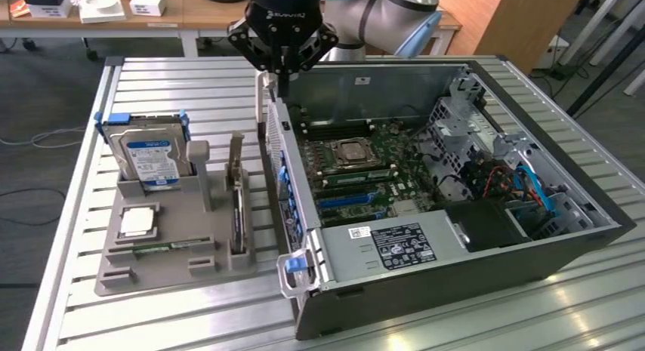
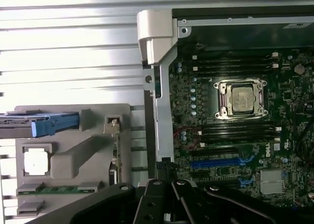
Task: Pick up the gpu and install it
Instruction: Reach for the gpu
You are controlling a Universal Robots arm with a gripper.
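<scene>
The gpu (image 1: 237, 196) is a thin dark card standing on edge in a slot of the grey holder (image 1: 162, 272), left of the computer case in the exterior view. In the wrist view the gpu (image 2: 117, 150) shows as a narrow edge beside the holder's post. My gripper (image 1: 283, 73) hangs above the case's rear wall, behind and above the card, with its fingers shut and nothing between them. From the wrist camera, the gripper (image 2: 165, 184) sits over the case's edge, next to the motherboard's blue slot (image 2: 221, 161).
The open computer case (image 1: 443, 283) lies on a slatted metal table (image 1: 171, 87), motherboard (image 1: 363, 173) exposed. The holder also carries a hard drive (image 1: 149, 156) with blue rails, a processor chip (image 1: 138, 221) and a green memory stick (image 1: 162, 247). Desks stand behind.
</scene>
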